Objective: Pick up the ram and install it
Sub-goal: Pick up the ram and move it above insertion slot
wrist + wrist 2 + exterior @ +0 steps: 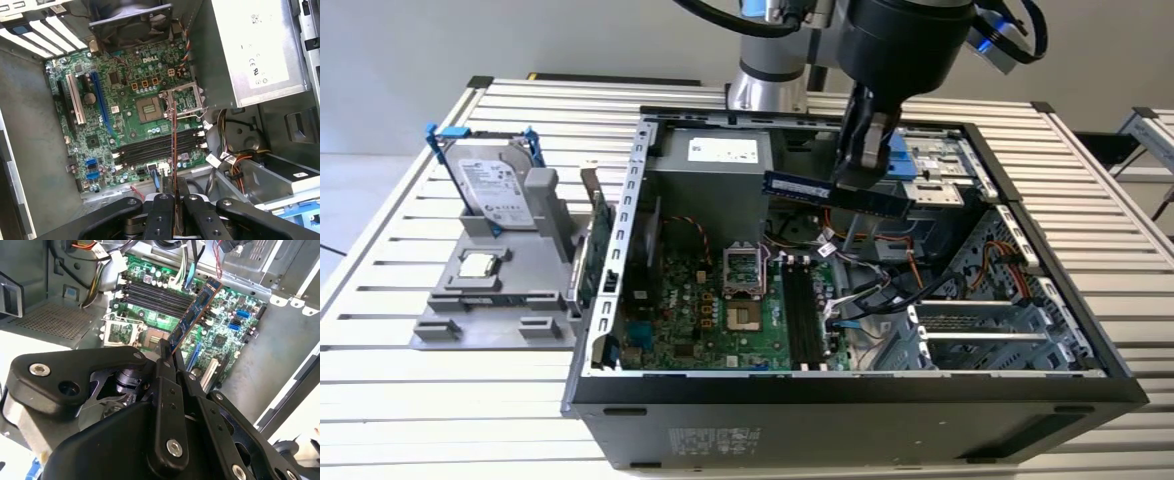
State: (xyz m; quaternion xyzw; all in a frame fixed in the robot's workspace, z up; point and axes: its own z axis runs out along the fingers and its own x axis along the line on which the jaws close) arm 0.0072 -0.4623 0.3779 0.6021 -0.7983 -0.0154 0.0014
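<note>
Evidently mid-carry, pick-up done. At the exterior view's left, hard drive (494, 185) standing in its holder on the counter (400, 370); rightward, open case (854, 385) with memory slots (803, 310); above, tool (854, 180) pinched tight on the ram (801, 186), clear of the board. Probably needs edge aligned over a slot.
</note>
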